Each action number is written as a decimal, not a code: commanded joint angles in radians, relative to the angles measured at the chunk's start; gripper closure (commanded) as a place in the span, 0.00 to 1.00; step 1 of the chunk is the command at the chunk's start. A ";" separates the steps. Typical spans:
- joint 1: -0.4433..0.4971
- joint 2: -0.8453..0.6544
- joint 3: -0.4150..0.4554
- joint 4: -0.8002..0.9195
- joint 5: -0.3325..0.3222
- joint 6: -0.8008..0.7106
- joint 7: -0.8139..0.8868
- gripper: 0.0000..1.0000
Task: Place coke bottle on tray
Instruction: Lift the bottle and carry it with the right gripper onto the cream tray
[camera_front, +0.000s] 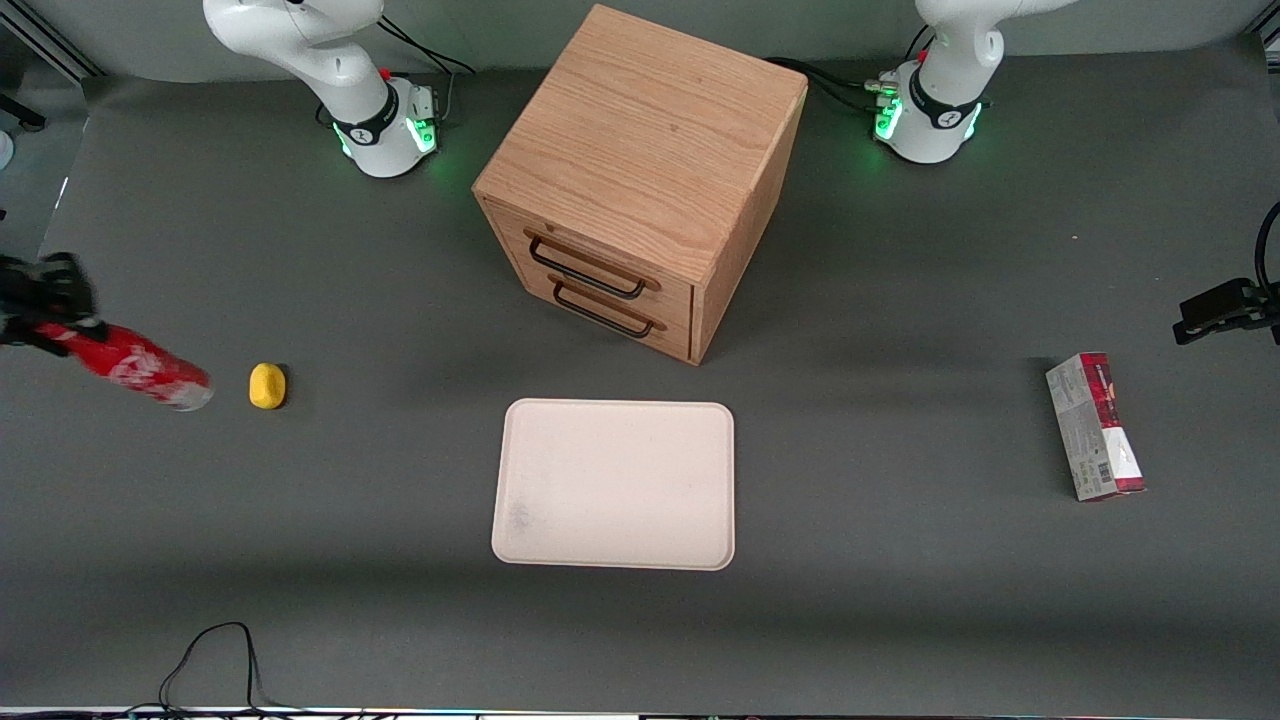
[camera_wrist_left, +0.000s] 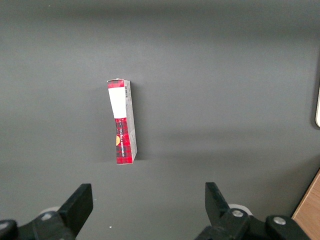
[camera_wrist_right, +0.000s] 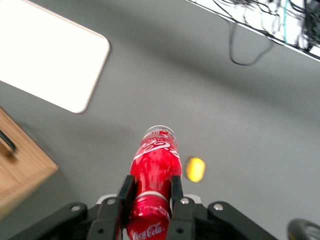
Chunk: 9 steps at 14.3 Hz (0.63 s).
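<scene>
Red plastic marks the coke bottle, held clear of the table at the working arm's end of it, at the 9 o'clock edge of the front view. The gripper grips it at the neck end; in the right wrist view the two fingers are closed against the bottle's upper body, one on each side, with no gap visible. The bottle's long axis is tilted: the cap end sits in the gripper and the silvery base points away from the fingers, toward the 4 o'clock direction in the front view.

Next along the sweep, a small yellow object lies on the grey table, just beside the bottle's base in the front view; the base is above it, not level with it.

At centre, the tray lies flat and bare, with a faint grey smudge near one corner. A wooden drawer cabinet stands at the tray's 12 o'clock, close to it but apart. A red-and-grey carton lies well off toward the parked arm's end.

Governing relation: from the held bottle, the tray lies at roughly 4 o'clock in the front view, well apart. In judgement, the bottle's base already leads toward the tray, so transport comes first, followed by righting or lowering over the bare surface.
</scene>
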 joint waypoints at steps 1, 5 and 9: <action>0.001 0.113 0.115 0.144 -0.004 -0.013 0.192 1.00; 0.005 0.195 0.248 0.195 -0.010 0.016 0.422 1.00; 0.099 0.233 0.270 0.195 -0.081 0.056 0.519 1.00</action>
